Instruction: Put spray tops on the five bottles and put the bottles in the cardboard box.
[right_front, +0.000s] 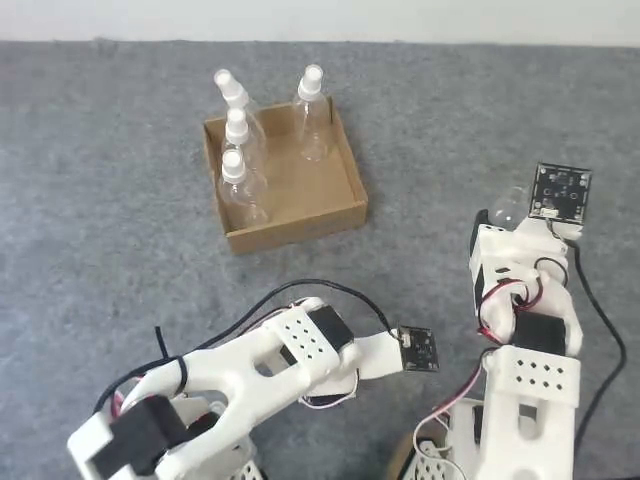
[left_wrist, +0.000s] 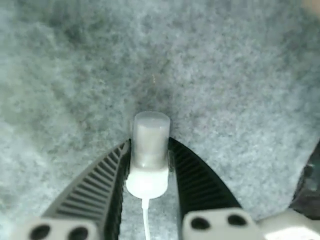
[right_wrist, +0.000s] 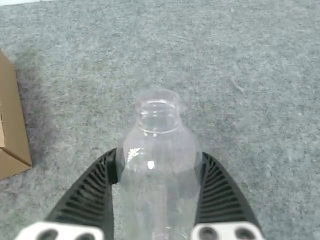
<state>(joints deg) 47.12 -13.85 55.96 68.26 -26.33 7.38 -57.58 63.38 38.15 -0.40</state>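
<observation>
Cardboard box: An open cardboard box (right_front: 300, 228) sits on the grey, felt-like counter (right_front: 120, 200), well apart from both arms.

In the box: Four clear bottles wearing white spray tops stand upright. A row of three capped bottles (right_front: 240, 150) lines one side wall. A fourth capped bottle (right_front: 313, 120) stands alone at the far opposite corner.

Outside the box: An uncapped bottle (right_wrist: 157, 145), its neck open, is clamped by the body between the black ribbed fingers of the right gripper (right_wrist: 159, 160). It is held over the counter, with a corner of the box near by.

Spray top: A loose spray top (left_wrist: 150, 132), white with a translucent cap, is pinched by its sides in the fingers of the left gripper (left_wrist: 148, 150) above bare counter. A thin dip tube (left_wrist: 146, 220) runs from it toward the wrist.

Hard to see: The dip tube is cut off at the frame's edge. From above, the left arm (right_front: 270, 370) covers its own fingers with its wrist. The right arm (right_front: 525, 330) hides most of the uncapped bottle, leaving a rounded shoulder visible. The farthest bottle in the row has its base behind its neighbour, so its footing cannot be made out.
</observation>
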